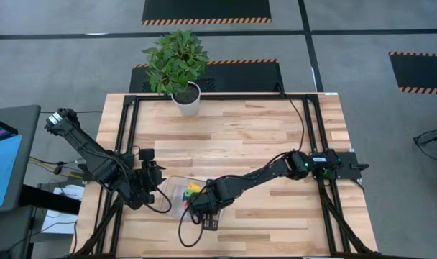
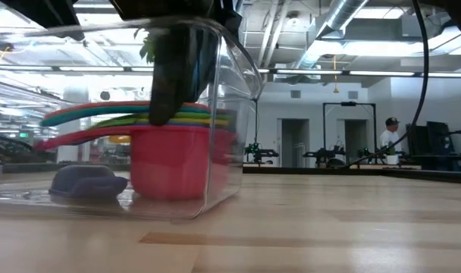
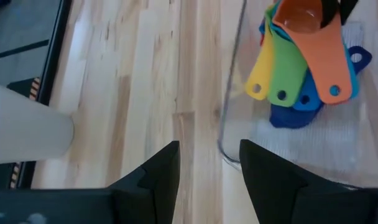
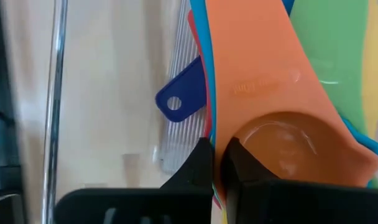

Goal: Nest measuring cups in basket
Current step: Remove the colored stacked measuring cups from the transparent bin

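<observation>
Going left to right: the left end effector (image 3: 207,171) hangs over the bare desk (image 1: 240,129) just outside the basket (image 3: 229,134), fingers standing apart with nothing between them, so that arm's just waiting. Main worry there is its fingers sit near the basket's wall, and any drift that way could shove the tray.

Inside the basket sits the nested stack of measuring cups (image 3: 301,68), handles fanned out yellow, green, blue, with the orange cup (image 4: 282,106) on top and the red cup (image 2: 181,159) at the bottom. A dark blue cup (image 2: 86,182) lies beside the stack, not nested as far as I can tell.

The right end effector (image 4: 215,163) is pinched tight on the rim of the orange cup. Risk I see: if it lifts without letting go, it could drag the orange one back out, maybe tip the stack or tilt the light basket
</observation>
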Tool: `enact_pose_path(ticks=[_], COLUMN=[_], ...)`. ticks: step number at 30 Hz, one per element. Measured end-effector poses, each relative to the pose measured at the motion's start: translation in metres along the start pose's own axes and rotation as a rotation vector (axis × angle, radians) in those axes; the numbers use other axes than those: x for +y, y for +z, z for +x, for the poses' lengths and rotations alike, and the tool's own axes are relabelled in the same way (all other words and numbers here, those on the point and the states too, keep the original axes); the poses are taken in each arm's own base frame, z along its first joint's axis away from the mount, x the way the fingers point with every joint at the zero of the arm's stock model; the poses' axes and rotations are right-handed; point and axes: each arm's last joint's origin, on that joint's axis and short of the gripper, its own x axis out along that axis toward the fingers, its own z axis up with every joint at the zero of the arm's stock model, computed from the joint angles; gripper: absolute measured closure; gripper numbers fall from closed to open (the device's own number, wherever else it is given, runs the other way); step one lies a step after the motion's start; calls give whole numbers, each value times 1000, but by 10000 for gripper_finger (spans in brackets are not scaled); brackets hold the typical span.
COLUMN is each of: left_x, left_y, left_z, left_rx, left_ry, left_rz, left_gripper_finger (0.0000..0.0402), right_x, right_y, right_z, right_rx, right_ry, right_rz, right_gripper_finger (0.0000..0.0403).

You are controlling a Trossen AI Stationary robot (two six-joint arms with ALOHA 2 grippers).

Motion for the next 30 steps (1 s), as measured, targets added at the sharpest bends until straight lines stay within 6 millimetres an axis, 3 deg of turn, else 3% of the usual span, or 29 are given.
enact_pose_path(ticks=[11,20,25,30], left_x=[0,1,2,2], left_y=[-1,-2,-3,-3], left_z=[0,0,0,0], left_rx=[7,17,22,23], left_ry=[4,10,16,16], left_rz=[-6,4,10,10], left_gripper_finger=[246,246,246,246], right_x=[1,2,2,2], right_y=[2,7,8,7], right_z=[-5,-25,-22,-4], right_rx=[-17,-47,-45,-5], right_ry=[-33,-25,-9,25], right_rz=[-2,-1,2,5], right_gripper_finger=[390,390,390,326])
